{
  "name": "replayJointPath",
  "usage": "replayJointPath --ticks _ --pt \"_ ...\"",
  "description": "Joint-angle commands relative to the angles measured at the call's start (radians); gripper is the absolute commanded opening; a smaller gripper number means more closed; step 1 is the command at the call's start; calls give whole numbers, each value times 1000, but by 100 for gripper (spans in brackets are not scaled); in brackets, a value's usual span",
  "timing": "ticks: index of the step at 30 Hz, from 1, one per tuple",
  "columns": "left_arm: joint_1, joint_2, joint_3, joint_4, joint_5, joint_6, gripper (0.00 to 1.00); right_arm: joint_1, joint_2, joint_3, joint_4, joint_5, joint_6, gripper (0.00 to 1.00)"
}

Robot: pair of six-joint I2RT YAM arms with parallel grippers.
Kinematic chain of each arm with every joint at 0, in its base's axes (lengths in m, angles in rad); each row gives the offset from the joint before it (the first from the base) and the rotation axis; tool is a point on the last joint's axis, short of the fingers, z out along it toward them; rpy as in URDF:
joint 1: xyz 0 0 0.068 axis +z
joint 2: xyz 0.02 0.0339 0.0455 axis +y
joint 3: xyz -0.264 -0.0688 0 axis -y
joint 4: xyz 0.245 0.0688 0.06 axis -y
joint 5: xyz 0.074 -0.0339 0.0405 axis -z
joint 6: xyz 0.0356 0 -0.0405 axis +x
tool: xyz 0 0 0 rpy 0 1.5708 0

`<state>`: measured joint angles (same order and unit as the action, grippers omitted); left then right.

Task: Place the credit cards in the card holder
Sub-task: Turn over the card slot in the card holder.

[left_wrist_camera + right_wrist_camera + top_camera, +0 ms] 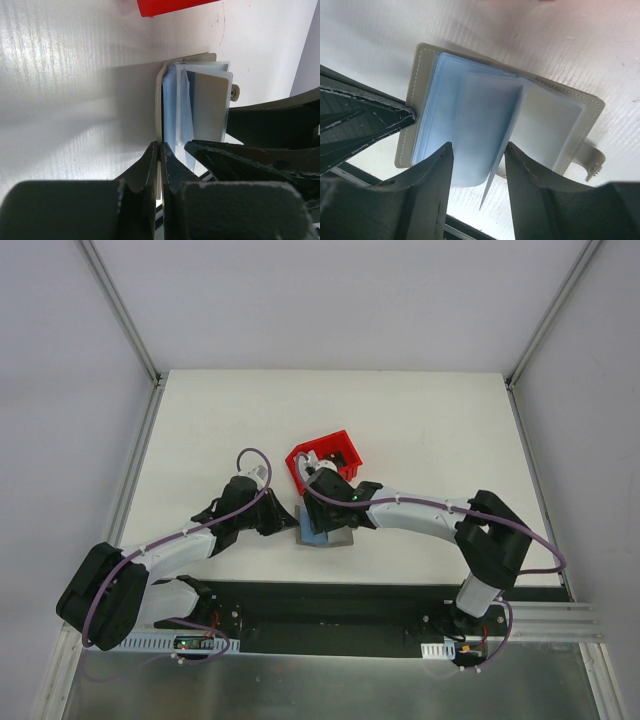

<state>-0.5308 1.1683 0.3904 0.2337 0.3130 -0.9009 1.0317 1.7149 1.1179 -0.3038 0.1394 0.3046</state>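
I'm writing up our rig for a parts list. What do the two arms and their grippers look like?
The left arm and right arm both have white links joined by bulky black joint housings. A purple cable loops along each one. The left gripper and right gripper have matte black, wedge-shaped fingers with pale scuffing along their edges.

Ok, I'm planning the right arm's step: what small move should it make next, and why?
Probably close the right gripper gently on the clear sleeve standing between its open fingers. The left gripper pinches the cover of the card holder, so the leaf could then be turned.
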Motion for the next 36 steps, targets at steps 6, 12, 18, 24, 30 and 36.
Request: replayJointPath --ticks 6,12,18,24,30,36 --pt "-8 -7 16 7 12 17 0 4 -44 57 -126 118 -19 51" --pt "-8 -6 16 7 15 19 0 16 -37 91 -165 170 -36 59" --pt "-8 -4 16 7 18 20 0 28 -2 125 -205 175 -32 69" --pt "-8 -2 15 9 20 22 0 39 44 148 -201 124 -42 73" --pt "-8 -9 4 9 11 17 0 44 34 126 -101 14 -47 71" --pt "-8 10 -12 4 -17 10 0 15 -80 -9 143 -129 -9 72"
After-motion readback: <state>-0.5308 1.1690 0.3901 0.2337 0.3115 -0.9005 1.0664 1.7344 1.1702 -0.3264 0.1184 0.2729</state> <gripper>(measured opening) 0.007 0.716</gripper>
